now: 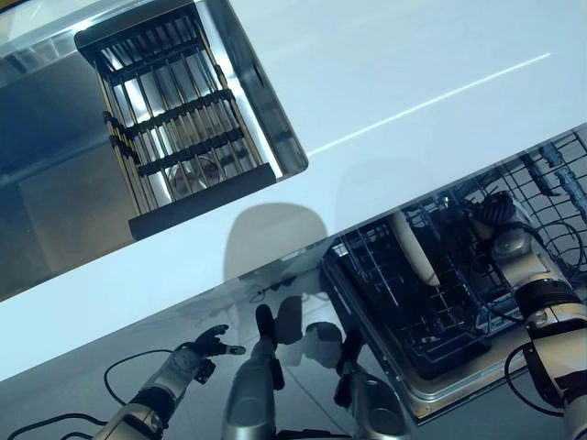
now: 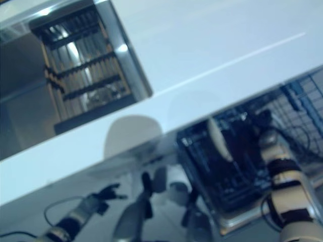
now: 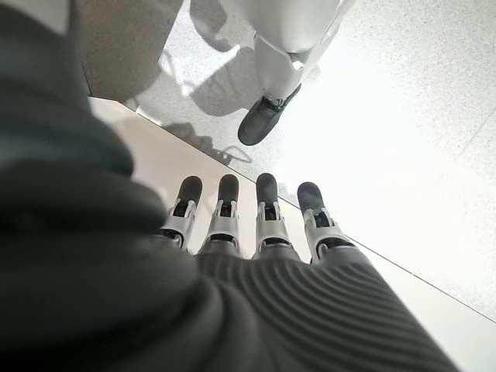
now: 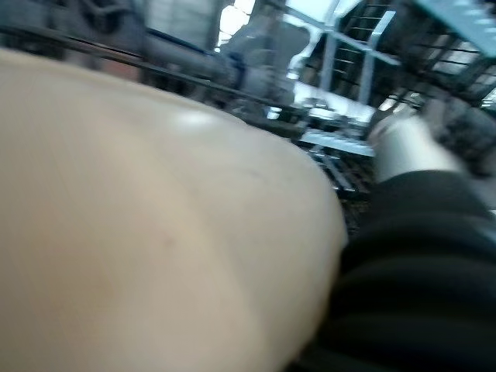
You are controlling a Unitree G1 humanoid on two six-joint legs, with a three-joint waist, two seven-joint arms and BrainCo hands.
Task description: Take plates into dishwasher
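While left hand (image 1: 209, 349) hangs spread, right hand (image 1: 493, 216) releasing plate (image 1: 413, 247) in dishwasher rack (image 1: 431, 316).

A white table (image 1: 394, 82) runs across the scene, with a steel sink (image 1: 55, 183) set into it and a dark-framed drying rack (image 1: 179, 124) lying over the basin. Below the table edge, a dishwasher rack (image 1: 431, 312) stands pulled out, and a cream plate (image 1: 415, 249) stands on edge among its tines. The right hand (image 1: 493, 213) is in the rack beside the plate, its fingers hard to make out. The left hand (image 1: 209, 346) hangs low over the floor, fingers relaxed and holding nothing.
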